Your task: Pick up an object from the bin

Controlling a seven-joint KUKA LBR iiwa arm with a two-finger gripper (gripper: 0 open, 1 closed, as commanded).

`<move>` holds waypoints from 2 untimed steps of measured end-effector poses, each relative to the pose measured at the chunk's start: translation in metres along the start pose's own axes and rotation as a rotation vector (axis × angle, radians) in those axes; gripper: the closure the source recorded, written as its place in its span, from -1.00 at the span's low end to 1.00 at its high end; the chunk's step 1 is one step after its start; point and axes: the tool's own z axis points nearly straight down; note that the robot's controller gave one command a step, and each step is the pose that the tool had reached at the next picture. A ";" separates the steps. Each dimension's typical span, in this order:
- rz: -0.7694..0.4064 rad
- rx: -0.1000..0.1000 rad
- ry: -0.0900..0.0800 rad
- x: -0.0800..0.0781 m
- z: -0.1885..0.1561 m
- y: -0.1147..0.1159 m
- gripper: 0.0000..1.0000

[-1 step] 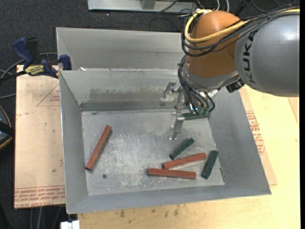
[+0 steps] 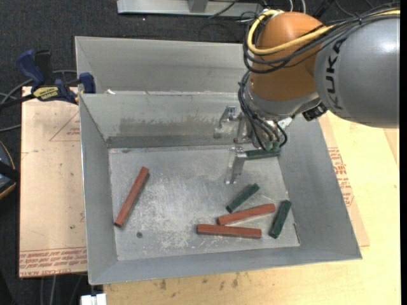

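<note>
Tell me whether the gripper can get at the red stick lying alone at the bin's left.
Probably yes. The red stick lies flat with nothing on or against it, and only bare bin floor separates it from the gripper further right in the view.

Gripper (image 2: 236, 170) low (orange-capped wrist (image 2: 283, 56) above)
</note>
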 end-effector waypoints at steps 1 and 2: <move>-0.067 0.000 -0.005 0.008 0.048 -0.026 -1.00; -0.204 0.000 0.000 0.011 0.088 -0.063 -1.00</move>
